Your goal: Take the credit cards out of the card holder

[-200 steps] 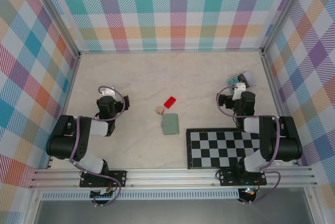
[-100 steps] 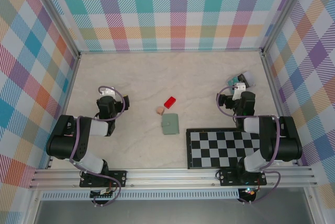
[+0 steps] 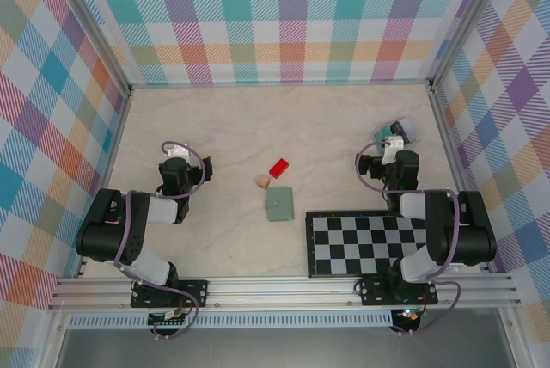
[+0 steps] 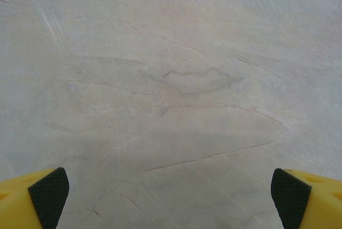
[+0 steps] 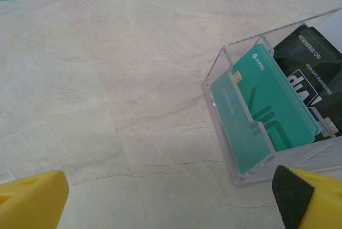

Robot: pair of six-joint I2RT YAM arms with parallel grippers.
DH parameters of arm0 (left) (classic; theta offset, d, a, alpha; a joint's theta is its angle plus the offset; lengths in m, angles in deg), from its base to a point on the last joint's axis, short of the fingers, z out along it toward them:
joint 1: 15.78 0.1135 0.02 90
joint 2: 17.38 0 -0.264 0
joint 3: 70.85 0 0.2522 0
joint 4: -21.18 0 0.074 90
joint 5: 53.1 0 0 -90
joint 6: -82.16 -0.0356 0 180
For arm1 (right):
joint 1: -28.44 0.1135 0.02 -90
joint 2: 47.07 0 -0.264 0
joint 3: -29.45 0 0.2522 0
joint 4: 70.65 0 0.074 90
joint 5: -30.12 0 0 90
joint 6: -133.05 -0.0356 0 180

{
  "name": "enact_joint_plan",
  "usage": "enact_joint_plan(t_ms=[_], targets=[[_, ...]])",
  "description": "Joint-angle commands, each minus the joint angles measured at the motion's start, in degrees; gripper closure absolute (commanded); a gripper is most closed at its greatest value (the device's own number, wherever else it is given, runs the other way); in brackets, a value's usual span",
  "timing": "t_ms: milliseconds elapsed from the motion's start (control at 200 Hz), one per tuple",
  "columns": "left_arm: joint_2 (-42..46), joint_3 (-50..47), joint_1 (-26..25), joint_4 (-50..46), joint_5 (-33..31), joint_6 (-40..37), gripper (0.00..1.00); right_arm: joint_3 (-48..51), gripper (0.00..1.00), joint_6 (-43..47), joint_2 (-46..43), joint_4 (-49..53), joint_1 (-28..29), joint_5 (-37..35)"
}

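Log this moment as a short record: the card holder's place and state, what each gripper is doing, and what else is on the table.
card holder: sage-green, folded shut, lying flat near the middle of the table
left gripper: open, over bare table, holding nothing
right gripper: open, facing a clear box holding cards, not touching it
other items: red block and small tan piece just beyond the card holder; checkerboard to its right
task progress: not begun
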Motion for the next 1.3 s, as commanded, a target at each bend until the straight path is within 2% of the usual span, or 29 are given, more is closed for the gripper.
enact_joint_plan(t_ms=[0, 75, 165, 350, 460, 550, 650, 785, 895, 1015, 1135, 1295], targets=[[2.9, 0.0, 0.5, 0.5, -2.9, -0.1, 0.0, -1.0, 0.0, -1.4, -5.7, 4.2, 0.2, -1.9], [7.5, 1.1, 0.0, -5.9, -4.8, 0.4, 0.0, -2.4, 0.0, -3.4, -10.8, 12.3, 0.2, -4.7], [13.6, 4.6, -0.1, -18.9, -5.9, 3.9, 0.0, -5.1, 0.0, -6.4, -16.3, 22.5, 0.2, -5.2], [23.0, 10.7, -0.7, -39.8, -1.9, 13.6, 0.0, -12.0, 0.0, -17.0, -24.4, 43.8, 0.3, -6.8], [25.6, 16.8, -1.1, -53.0, 4.8, 19.5, 0.0, -16.6, 0.0, -24.3, -25.5, 56.5, 0.4, -5.9], [24.7, 21.3, -2.3, -60.4, 12.4, 20.4, 0.0, -19.8, 0.0, -24.1, -24.1, 63.7, 0.4, 2.0], [23.5, 23.6, -5.0, -64.4, 18.2, 22.1, 0.0, -21.6, 0.0, -24.1, -22.2, 69.7, 0.6, 7.7], [21.3, 27.3, -8.3, -70.9, 22.4, 25.5, 0.0, -21.0, 0.0, -23.8, -22.8, 73.2, 0.9, 14.3], [20.5, 28.0, -13.1, -73.3, 22.0, 28.1, 0.0, -18.6, 0.0, -24.8, -25.0, 72.2, 1.7, 19.5], [20.5, 25.7, -20.9, -72.3, 19.6, 32.6, 0.02, -17.4, 0.0, -26.8, -27.2, 71.5, 4.1, 19.2], [19.8, 23.1, -27.1, -70.6, 20.8, 37.6, 0.09, -16.9, 0.0, -28.7, -26.5, 69.7, 6.5, 20.0], [18.2, 18.6, -33.6, -63.1, 21.9, 45.6, 0.26, -17.5, 0.02, -30.4, -22.9, 68.1, 10.0, 19.7]])
